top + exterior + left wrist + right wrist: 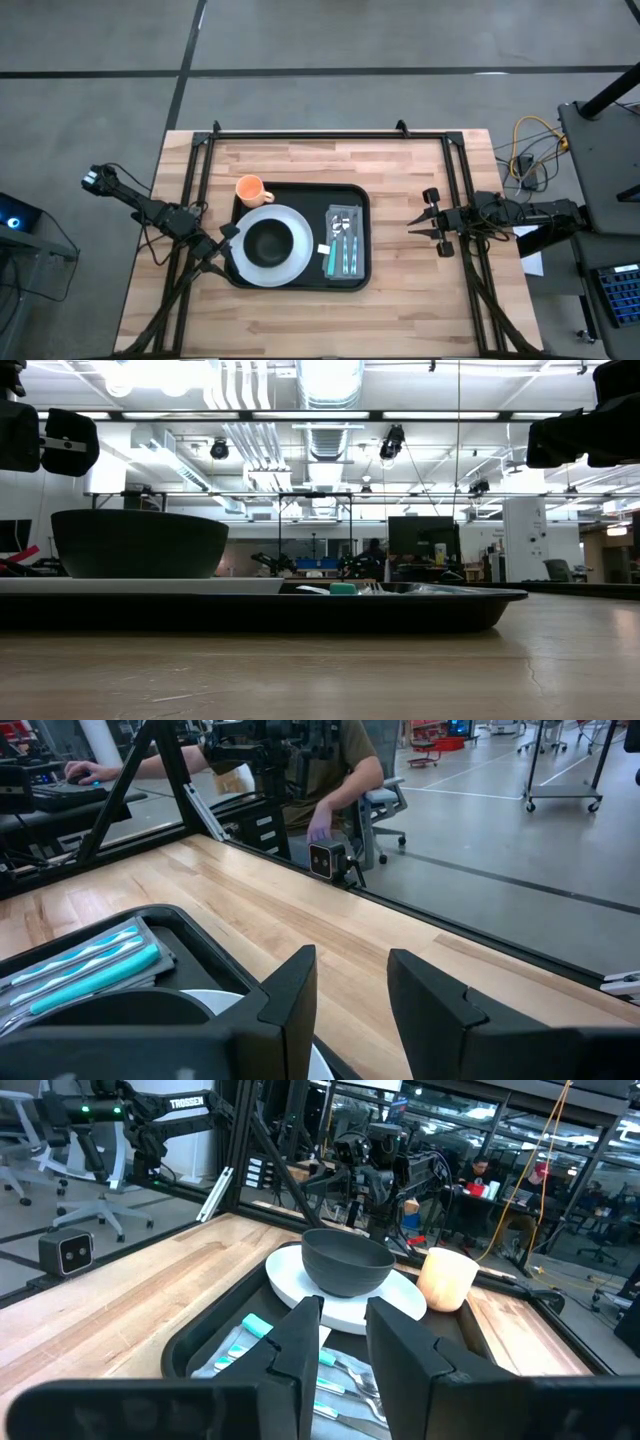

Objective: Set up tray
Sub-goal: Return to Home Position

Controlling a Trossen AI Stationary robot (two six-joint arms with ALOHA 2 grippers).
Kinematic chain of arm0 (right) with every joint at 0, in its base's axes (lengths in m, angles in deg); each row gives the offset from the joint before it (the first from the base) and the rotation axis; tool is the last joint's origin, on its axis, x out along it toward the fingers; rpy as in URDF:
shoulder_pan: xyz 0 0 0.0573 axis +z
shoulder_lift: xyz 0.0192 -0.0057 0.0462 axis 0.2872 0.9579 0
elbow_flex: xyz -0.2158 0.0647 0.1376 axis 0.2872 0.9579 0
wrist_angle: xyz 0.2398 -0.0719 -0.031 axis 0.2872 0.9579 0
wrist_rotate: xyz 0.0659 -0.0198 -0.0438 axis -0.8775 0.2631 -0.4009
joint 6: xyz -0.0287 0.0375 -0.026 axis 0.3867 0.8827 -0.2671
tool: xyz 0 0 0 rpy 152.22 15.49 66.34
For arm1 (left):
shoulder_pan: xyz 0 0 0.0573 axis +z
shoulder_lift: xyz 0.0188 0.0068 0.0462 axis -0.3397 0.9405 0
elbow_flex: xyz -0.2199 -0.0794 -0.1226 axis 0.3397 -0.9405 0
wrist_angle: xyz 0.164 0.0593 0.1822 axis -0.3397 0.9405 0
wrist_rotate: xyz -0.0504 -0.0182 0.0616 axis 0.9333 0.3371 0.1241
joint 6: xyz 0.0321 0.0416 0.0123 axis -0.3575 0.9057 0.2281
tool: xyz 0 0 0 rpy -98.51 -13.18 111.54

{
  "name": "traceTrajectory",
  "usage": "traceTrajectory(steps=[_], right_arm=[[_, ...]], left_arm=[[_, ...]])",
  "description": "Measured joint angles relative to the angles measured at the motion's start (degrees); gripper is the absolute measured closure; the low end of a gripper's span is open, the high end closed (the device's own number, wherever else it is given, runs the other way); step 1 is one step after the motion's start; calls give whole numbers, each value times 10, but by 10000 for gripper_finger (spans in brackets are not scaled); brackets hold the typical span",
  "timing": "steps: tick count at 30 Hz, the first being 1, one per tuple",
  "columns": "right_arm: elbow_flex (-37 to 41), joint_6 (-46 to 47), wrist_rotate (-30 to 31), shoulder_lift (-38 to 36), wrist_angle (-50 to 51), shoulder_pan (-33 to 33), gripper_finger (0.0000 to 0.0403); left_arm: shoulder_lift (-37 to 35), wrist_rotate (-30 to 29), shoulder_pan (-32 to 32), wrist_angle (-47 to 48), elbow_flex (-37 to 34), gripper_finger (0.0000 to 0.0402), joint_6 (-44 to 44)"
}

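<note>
The black tray (pixel 352 196) lies flat on the wooden table. On its left half sits a white plate (pixel 296 262) carrying a dark bowl (pixel 268 241). On its right half a grey napkin (pixel 345 222) bears teal-handled cutlery (pixel 343 258). An orange cup (pixel 249 188) stands at the tray's far left corner; on the rim or beside it, I cannot tell. My left gripper (pixel 230 235) (pixel 352 980) hovers open by the plate's left edge. My right gripper (pixel 413 228) (pixel 343 1330) is open, to the right of the tray and facing it. In the low view both hang above the table.
Black frame rails (pixel 300 134) run along the far edge and both sides of the table. Bare wood (pixel 300 320) lies near the front edge and between the tray and my right gripper. A seated person (pixel 340 770) shows beyond the table.
</note>
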Motion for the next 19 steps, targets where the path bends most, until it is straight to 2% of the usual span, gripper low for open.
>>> traceTrajectory(steps=[9, 19], right_arm=[[0, 0, 0, 0, 0, 0, 319], [0, 0, 0, 0, 0, 0, 335]], left_arm=[[0, 0, 0, 0, 0, 295, 0], [0, 0, 0, 0, 0, 295, 0]])
